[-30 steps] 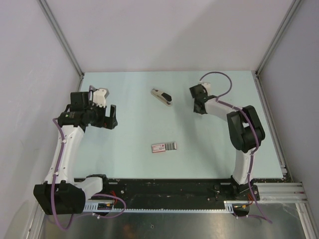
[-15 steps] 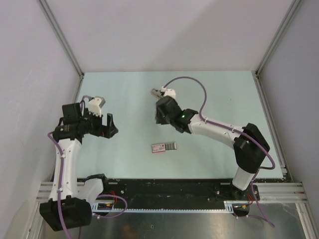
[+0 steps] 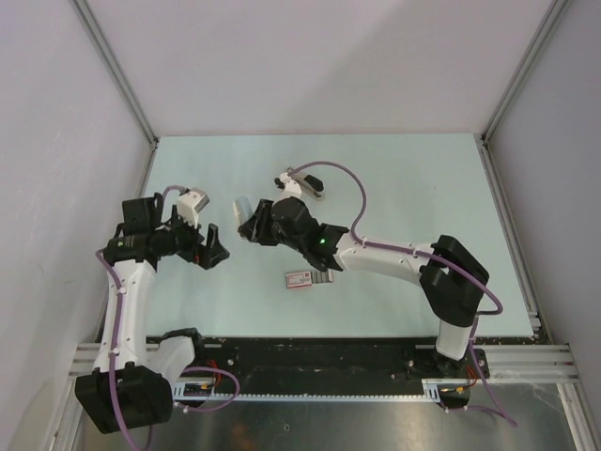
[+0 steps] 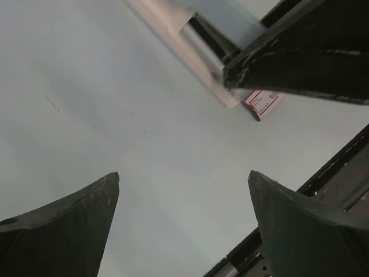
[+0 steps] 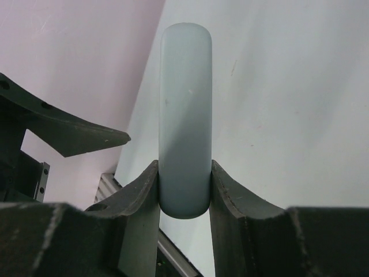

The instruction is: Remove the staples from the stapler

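My right gripper (image 3: 252, 224) is shut on the stapler (image 3: 242, 208) and holds it above the table, left of centre. In the right wrist view the stapler (image 5: 185, 115) is a pale grey rounded bar standing up between my fingers (image 5: 147, 184), gripped at its lower end. My left gripper (image 3: 211, 246) is open and empty, just left of the stapler and facing it. In the left wrist view the stapler (image 4: 193, 40) shows at the top, pale with a silver channel, well above my spread fingertips (image 4: 112, 179). No staples show in the stapler.
A flat red-and-white packet with a grey strip (image 3: 309, 276) lies on the table near the front, below my right forearm; it also shows in the left wrist view (image 4: 262, 103). The black base rail (image 3: 319, 355) runs along the near edge. Walls enclose three sides.
My right arm lifted the stapler at the back right and carried it left toward my left gripper. My left gripper shifted slightly down and right, staying open.
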